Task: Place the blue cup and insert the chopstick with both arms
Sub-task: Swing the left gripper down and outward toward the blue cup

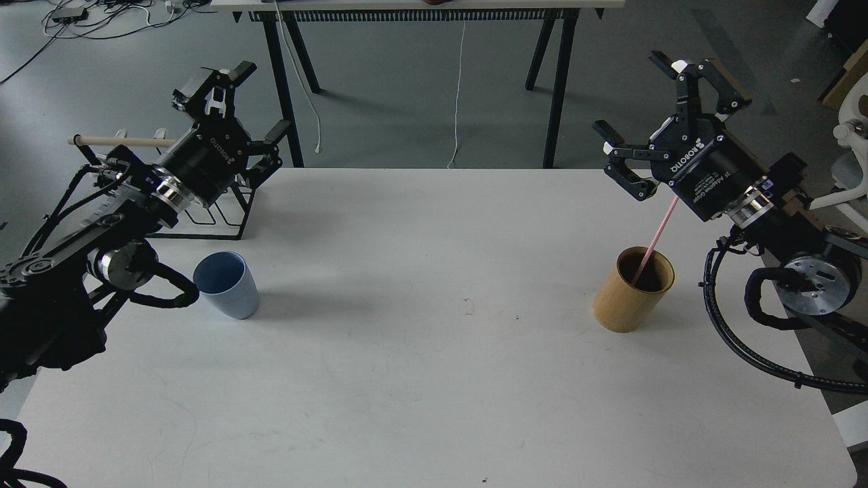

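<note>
The pale blue cup [227, 284] stands upright on the white table [420, 379] at the left, just right of my left forearm. The pink chopstick [654, 244] leans in the tan wooden cylinder [632, 289] at the right; its top end disappears behind my right gripper's body. My left gripper [245, 103] hovers above and behind the cup, near the rack, its fingers spread and empty. My right gripper [649, 122] hangs above and behind the cylinder, fingers spread wide, holding nothing.
A black wire rack [213, 210] with a pale wooden dowel [122, 141] stands at the table's back left, behind my left gripper. Beyond the far edge, a second table's black legs [288, 88] stand on the grey floor.
</note>
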### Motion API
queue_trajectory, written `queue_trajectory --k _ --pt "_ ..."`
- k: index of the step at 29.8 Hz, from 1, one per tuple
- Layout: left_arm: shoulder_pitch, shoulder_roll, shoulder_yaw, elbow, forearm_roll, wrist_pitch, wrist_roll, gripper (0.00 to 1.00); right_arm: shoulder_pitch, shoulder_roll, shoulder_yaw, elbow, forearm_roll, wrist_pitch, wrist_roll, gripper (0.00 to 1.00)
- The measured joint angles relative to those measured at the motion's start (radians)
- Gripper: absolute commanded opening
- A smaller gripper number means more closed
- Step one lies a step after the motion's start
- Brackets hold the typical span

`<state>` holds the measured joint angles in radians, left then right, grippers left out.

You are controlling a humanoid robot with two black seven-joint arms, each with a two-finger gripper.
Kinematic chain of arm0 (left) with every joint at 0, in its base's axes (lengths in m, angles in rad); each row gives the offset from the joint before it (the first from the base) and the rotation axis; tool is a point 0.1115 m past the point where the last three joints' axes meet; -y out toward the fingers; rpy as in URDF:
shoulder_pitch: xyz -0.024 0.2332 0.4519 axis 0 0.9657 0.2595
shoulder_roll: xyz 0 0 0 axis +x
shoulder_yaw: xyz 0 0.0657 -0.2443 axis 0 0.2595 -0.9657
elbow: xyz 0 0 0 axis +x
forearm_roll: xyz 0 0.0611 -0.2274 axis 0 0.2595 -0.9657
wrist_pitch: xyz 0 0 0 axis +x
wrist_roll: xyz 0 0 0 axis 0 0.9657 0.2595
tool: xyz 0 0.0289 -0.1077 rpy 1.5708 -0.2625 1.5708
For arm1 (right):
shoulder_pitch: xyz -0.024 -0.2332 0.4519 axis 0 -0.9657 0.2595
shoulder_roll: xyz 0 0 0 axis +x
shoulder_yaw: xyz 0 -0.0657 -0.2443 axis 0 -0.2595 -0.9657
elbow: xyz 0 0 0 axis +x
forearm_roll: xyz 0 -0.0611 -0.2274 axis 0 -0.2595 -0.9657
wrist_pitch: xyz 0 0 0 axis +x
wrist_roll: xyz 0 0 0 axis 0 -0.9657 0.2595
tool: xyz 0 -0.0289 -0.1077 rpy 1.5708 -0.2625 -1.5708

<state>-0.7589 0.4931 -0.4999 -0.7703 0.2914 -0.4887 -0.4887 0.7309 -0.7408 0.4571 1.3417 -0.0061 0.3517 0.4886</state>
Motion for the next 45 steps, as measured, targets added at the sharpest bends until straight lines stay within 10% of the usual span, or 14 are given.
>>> queue_trajectory --k 18,27,35,45 --pt "-0.002 0.086 -0.194 0.037 -0.144 0.0 0.0 0.99 -0.008 0.009 0.0 -0.003 -0.001 -0.003 0.0 0.97" --pt "-0.123 0.295 -0.178 -0.18 0.081 0.0 0.0 0.99 -0.008 0.014 0.025 -0.002 0.002 0.003 0.0 0.97" --pt "-0.287 0.498 0.167 -0.395 0.575 -0.001 0.0 0.99 -0.01 0.015 0.027 -0.025 0.0 0.009 0.0 0.98" --pt "-0.406 0.587 0.613 -0.38 1.076 0.12 0.0 0.99 -0.052 0.015 0.026 -0.039 0.0 0.009 0.0 0.98"
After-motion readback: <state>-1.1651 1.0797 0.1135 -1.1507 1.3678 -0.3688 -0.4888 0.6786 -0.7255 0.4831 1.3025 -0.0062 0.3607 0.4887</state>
